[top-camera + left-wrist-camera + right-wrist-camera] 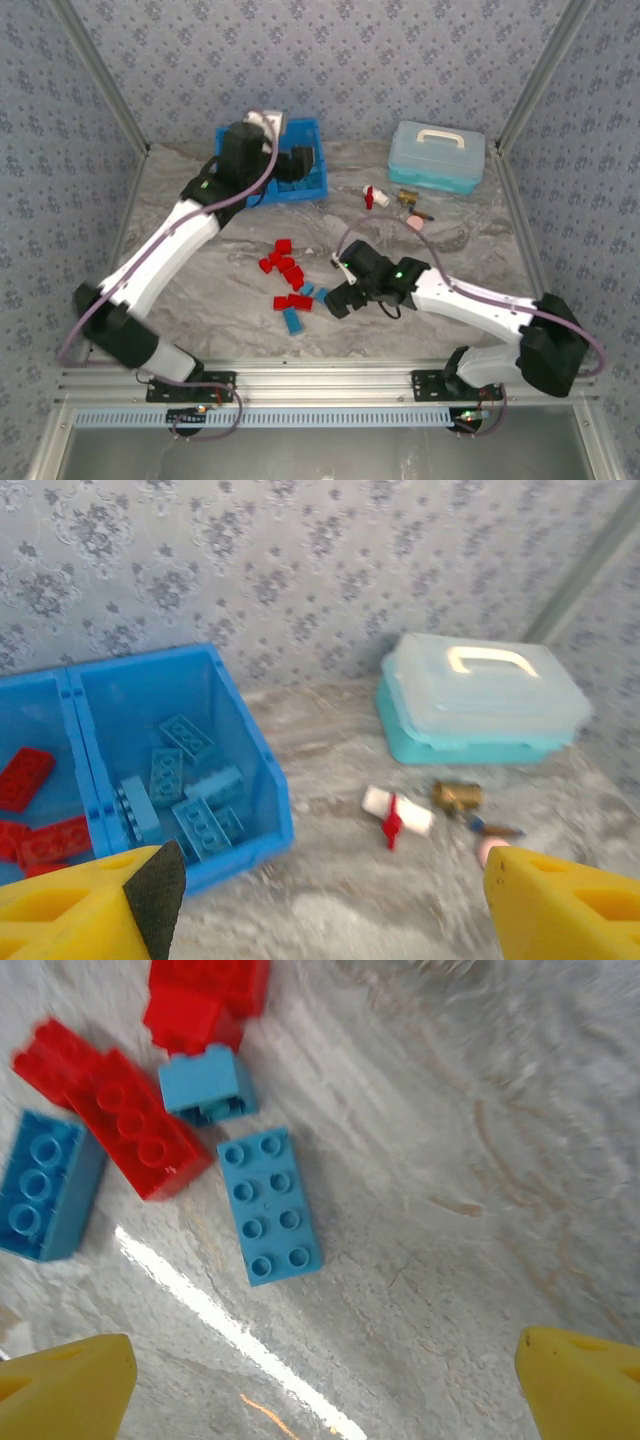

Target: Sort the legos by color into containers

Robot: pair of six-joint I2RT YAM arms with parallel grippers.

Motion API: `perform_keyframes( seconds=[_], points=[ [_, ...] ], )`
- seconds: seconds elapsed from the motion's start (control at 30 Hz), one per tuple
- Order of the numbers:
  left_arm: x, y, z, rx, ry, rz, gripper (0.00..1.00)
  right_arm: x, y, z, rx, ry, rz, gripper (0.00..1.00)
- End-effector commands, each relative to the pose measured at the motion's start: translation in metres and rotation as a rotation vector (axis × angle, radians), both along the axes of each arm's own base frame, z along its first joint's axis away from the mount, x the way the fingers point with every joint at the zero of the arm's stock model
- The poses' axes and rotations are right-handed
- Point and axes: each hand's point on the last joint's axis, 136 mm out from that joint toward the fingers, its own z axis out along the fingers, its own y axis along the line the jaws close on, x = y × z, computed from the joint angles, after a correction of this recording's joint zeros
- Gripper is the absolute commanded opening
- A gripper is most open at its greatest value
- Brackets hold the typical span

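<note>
With the right gripper [325,1390] hanging spread and empty, we are planning to centre it over the light blue rectangular eight-stud plastic brick [270,1207], pinching its long sides.

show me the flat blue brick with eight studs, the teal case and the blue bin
blue brick [270,1205], right wrist view, middle of its studded top
teal case [480,695], left wrist view, its lid
blue bin [245,855], left wrist view, front wall

No readable text, no labels, no brands, no numbers on anything
</note>
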Motion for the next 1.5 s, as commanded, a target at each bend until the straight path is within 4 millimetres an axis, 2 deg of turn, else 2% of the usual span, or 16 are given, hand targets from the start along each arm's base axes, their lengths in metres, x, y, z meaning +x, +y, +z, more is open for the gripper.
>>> perform_keyframes(
  seconds=[0.0,0.07,0.23,0.3,0.37,0.4,0.5,0.57,0.63,0.7,0.83,0.93,1.07,1.27,1.4,1.47],
  points=[
    [-0.031,0.015,-0.03,0.034,0.037,-0.036,0.86,0.004,0.016,-0.014,-0.047,-0.003,0.099,0.99],
    [-0.053,0.037,-0.047,0.035,0.077,0.014,0.9,0.007,0.023,-0.03,-0.082,0.014,0.127,0.96],
    [-0.093,0.083,-0.082,0.004,0.105,0.142,0.94,0.012,0.038,-0.066,-0.178,0.035,0.181,0.84],
    [-0.104,0.096,-0.091,0.006,0.11,0.172,0.95,0.013,0.043,-0.078,-0.199,0.049,0.192,0.72],
    [-0.113,0.105,-0.101,0.023,0.128,0.186,0.96,0.013,0.045,-0.084,-0.211,0.054,0.192,0.52],
    [-0.117,0.108,-0.106,0.034,0.139,0.189,0.96,0.013,0.045,-0.086,-0.216,0.054,0.19,0.46],
    [-0.126,0.115,-0.123,0.058,0.179,0.198,0.97,0.015,0.043,-0.083,-0.213,0.04,0.166,0.34],
    [-0.13,0.117,-0.133,0.058,0.199,0.199,0.97,0.019,0.041,-0.071,-0.191,0.013,0.138,0.31],
    [-0.133,0.116,-0.139,0.042,0.209,0.196,0.97,0.023,0.042,-0.049,-0.146,-0.038,0.115,0.29],
    [-0.134,0.114,-0.138,0.008,0.209,0.192,0.97,0.029,0.044,-0.018,-0.077,-0.109,0.089,0.27],
    [-0.136,0.109,-0.131,-0.065,0.201,0.18,0.98,0.05,0.047,0.059,0.066,-0.29,0.015,0.27],
    [-0.138,0.107,-0.126,-0.096,0.199,0.171,0.98,0.077,0.054,0.107,0.158,-0.408,-0.046,0.28],
    [-0.139,0.106,-0.124,-0.133,0.201,0.171,0.98,0.133,0.07,0.152,0.223,-0.501,-0.117,0.28],
    [-0.147,0.104,-0.129,-0.174,0.231,0.158,0.98,0.232,0.102,0.16,0.224,-0.541,-0.161,0.28],
    [-0.156,0.109,-0.132,-0.192,0.259,0.17,0.99,0.293,0.117,0.142,0.203,-0.519,-0.203,0.27],
    [-0.16,0.111,-0.133,-0.217,0.267,0.176,0.99,0.317,0.123,0.134,0.206,-0.506,-0.219,0.28]
  ],
)
